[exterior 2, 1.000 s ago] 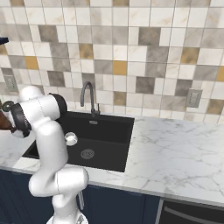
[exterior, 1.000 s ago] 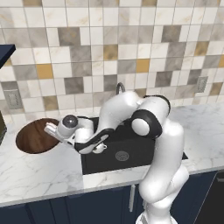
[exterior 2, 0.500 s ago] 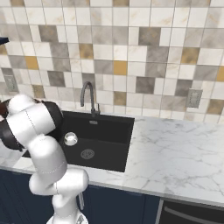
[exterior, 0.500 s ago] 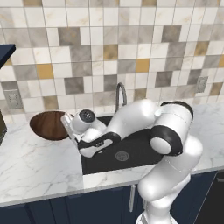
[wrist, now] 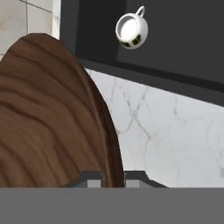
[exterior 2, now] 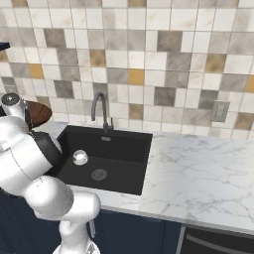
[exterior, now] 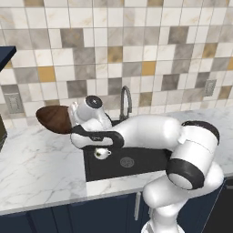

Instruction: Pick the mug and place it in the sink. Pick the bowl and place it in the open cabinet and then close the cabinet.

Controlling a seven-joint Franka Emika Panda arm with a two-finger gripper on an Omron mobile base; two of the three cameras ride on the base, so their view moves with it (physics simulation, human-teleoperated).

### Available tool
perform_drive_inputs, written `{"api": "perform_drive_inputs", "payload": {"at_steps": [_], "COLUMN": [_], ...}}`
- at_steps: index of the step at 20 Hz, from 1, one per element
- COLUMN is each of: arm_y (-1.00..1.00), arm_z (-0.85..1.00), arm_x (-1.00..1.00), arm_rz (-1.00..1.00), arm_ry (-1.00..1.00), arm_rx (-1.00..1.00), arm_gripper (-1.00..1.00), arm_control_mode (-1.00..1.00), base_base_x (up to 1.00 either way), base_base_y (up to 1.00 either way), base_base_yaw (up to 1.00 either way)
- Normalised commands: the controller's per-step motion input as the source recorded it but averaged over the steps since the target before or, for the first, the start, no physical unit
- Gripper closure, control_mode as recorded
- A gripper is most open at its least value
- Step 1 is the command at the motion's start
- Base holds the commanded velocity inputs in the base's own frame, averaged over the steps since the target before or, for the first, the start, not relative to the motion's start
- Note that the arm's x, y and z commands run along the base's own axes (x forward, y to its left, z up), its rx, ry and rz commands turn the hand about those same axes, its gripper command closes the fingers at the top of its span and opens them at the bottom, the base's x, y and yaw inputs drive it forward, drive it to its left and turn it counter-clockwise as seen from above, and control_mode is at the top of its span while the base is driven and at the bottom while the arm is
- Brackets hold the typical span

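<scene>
The dark brown wooden bowl (exterior: pixel 51 119) hangs tilted above the marble counter, left of the sink, and also shows at the left as the bowl (exterior 2: pixel 40 113). My gripper (exterior: pixel 70 120) is shut on its right rim. In the hand view the bowl (wrist: pixel 48 122) fills the left side, and the gripper (wrist: pixel 112 180) clamps its edge between the two fingertips (wrist: pixel 89 180). The small white mug (exterior: pixel 101 153) lies in the black sink (exterior: pixel 136 164), seen again as the mug (exterior 2: pixel 80 158) and the mug (wrist: pixel 131 29). A navy corner of the cabinet (exterior: pixel 6 51) shows at the upper left.
The curved grey tap (exterior: pixel 125 99) stands behind the sink, close to my forearm. Wall outlets (exterior: pixel 12 103) (exterior 2: pixel 219 111) sit on the tiled backsplash. White marble counter (exterior 2: pixel 198 173) stretches to the right of the sink. A dark object (exterior: pixel 2 133) stands at the far left edge.
The bowl has left the counter and risen, tilting as it went up and slightly right with my gripper. The mug has stayed in the sink.
</scene>
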Motion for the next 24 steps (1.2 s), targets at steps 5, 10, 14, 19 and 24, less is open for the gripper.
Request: {"api": "perform_drive_inputs", "payload": {"at_steps": [5,10,14,19,24], "arm_y": [-0.17,-0.64,-0.55,-0.27,-0.12], "arm_z": [0.96,0.71,0.67,0.57,0.18], "arm_x": [-0.43,-0.56,-0.24,-0.03,-0.32], "arm_rz": [-0.03,0.0,0.0,0.06,0.1], "arm_ry": [0.02,0.09,0.2,0.12,-0.12], "arm_rx": [-0.08,-0.02,0.0,-0.02,-0.17], "arm_gripper": [1.0,1.0,1.0,1.0,1.0], "arm_control_mode": [-1.0,-1.0,-1.0,-1.0,-1.0], "base_base_x": [0.0,0.0,0.0,0.0,0.0], "base_base_y": [0.0,0.0,0.0,0.0,0.0], "base_base_yaw": [0.0,0.0,0.0,0.0,0.0]}}
